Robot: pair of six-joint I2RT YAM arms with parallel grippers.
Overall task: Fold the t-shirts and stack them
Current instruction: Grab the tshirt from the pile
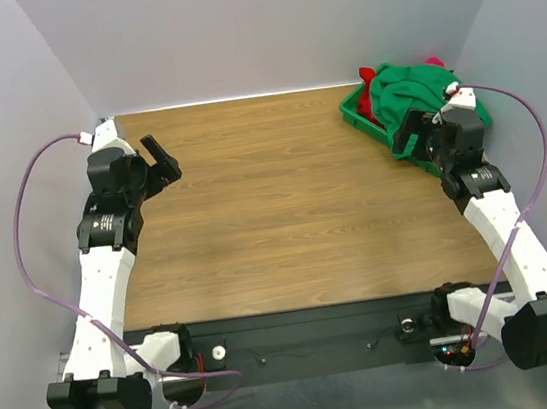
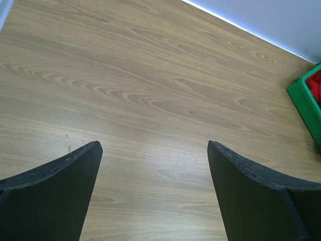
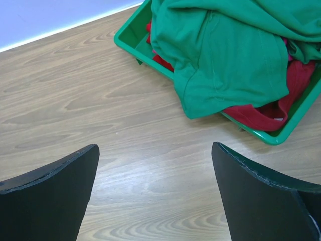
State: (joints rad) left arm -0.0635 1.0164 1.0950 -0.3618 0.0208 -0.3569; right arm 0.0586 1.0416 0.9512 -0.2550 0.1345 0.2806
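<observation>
Hanging empty with fingers spread wide, the right gripper (image 3: pixel 154 148) hovers above the brown wood-grain table (image 3: pixel 75 95) just beside the rigid green plastic bin (image 3: pixel 128 38) at the far right corner. Heaped in that bin, a soft kelly green t-shirt (image 3: pixel 233 55) spills over the near rim atop a crumpled darker red t-shirt (image 3: pixel 261 114). Well apart at the left, the left gripper (image 2: pixel 154 144) also gapes wide, holding nothing.

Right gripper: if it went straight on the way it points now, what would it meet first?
Probably bare table, just short of the green shirt hanging over the bin rim. The right gripper is open and aims down at the wood; depth is unclear.
</observation>
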